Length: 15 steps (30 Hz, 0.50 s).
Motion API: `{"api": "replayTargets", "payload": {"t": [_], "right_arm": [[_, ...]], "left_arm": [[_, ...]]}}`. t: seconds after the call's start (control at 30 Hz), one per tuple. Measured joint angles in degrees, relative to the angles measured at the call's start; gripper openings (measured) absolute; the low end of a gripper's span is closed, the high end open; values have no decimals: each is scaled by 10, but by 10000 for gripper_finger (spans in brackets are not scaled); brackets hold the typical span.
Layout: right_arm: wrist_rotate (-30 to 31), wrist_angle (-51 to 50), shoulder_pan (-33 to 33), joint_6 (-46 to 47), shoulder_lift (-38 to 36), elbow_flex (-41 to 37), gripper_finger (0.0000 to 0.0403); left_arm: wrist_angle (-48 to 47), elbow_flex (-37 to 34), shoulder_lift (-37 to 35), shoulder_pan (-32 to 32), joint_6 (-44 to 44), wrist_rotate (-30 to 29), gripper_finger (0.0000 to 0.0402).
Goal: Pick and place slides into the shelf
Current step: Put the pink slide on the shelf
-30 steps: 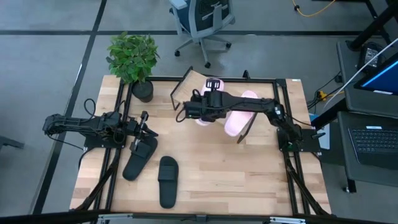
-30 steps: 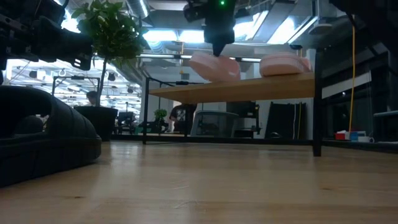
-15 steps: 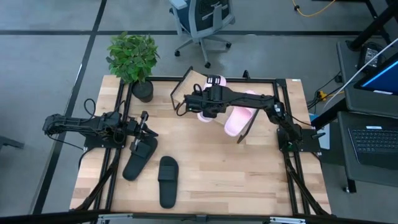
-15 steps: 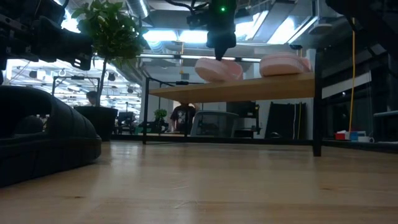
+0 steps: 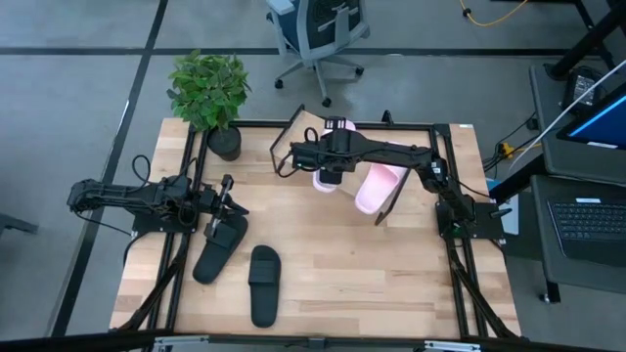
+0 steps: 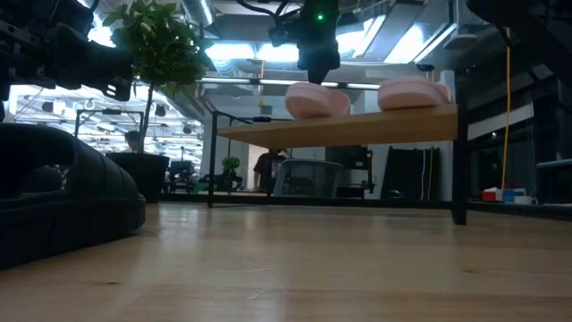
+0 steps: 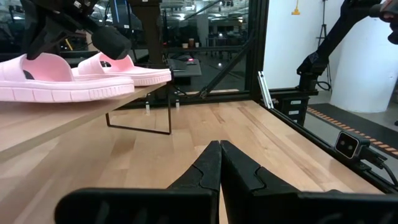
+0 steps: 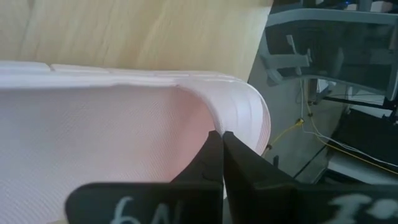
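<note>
Two pale pink slides lie side by side on the slanted wooden shelf (image 6: 357, 130), one (image 6: 315, 100) under my right gripper (image 6: 315, 77), the other (image 6: 411, 92) beside it. My right gripper is shut and reaches down from above the shelf (image 5: 295, 135). Two black slides (image 5: 217, 249) (image 5: 264, 284) lie soles down on the tabletop at the near left. My left gripper (image 5: 227, 183) is shut and level, well above the table near the first black slide, touching nothing. My right gripper meets the pink slide with shut fingertips at the rounded edge of its wide strap (image 8: 239, 118). Nothing shows between the fingers. They slant down from above. The slide lies flat, sole down on the shelf board.
A potted plant (image 5: 209, 93) stands at the table's far left corner. Black frame rails run along the table's edges (image 5: 445, 254). Bare wood lies at the middle and near right of the tabletop (image 5: 372, 274). An office chair (image 5: 318, 34) stands beyond the far edge.
My right gripper has shifted a little toward the table's far edge and turned slightly, staying shut. The pink slide under it was tilted on the shelf and now lies flat, slid a short way along the board toward the other pink slide.
</note>
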Motion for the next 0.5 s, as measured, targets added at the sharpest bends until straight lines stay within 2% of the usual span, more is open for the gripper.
{"api": "replayTargets", "payload": {"t": [0.5], "right_arm": [[-18, 30, 0, -11, 0, 0, 9]], "left_arm": [[0, 0, 0, 0, 0, 0, 0]]}}
